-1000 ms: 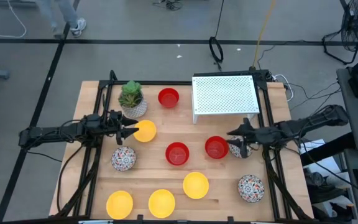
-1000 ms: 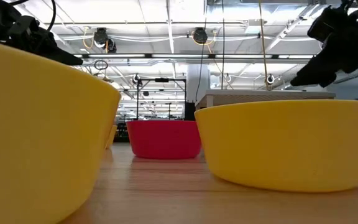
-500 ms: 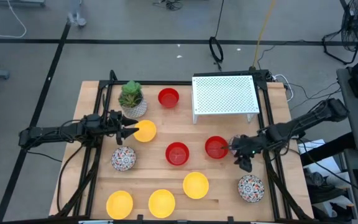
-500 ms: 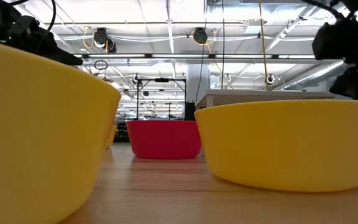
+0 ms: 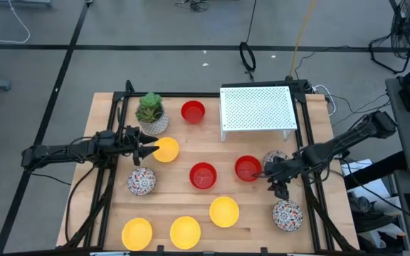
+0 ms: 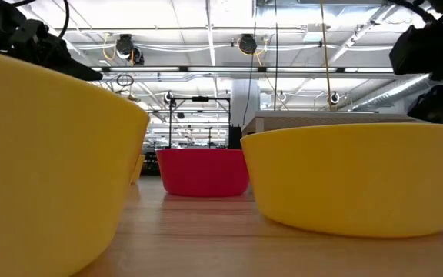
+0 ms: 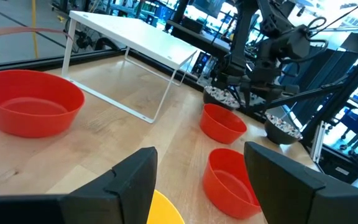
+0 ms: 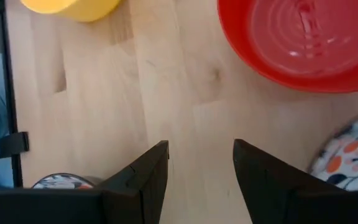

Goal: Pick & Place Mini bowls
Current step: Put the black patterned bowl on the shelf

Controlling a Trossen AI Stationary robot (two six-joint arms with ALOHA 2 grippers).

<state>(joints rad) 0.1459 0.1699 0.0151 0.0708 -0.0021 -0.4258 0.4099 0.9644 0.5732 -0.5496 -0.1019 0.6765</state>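
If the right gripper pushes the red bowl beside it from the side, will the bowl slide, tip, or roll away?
The red bowl will probably slide rather than tip: it looks low and wide, sitting upright on the smooth wooden table. Rolling seems unlikely while it stays upright. Its walls look rigid, so the open right gripper would likely not dent it.

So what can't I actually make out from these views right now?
- Low view: two yellow bowls up close block most of the table; both grippers cut off by the picture's edges.
- High view: speckled bowl partly hidden under the right arm.
- Right wrist view: red bowl and speckled bowl cut off by the edges.
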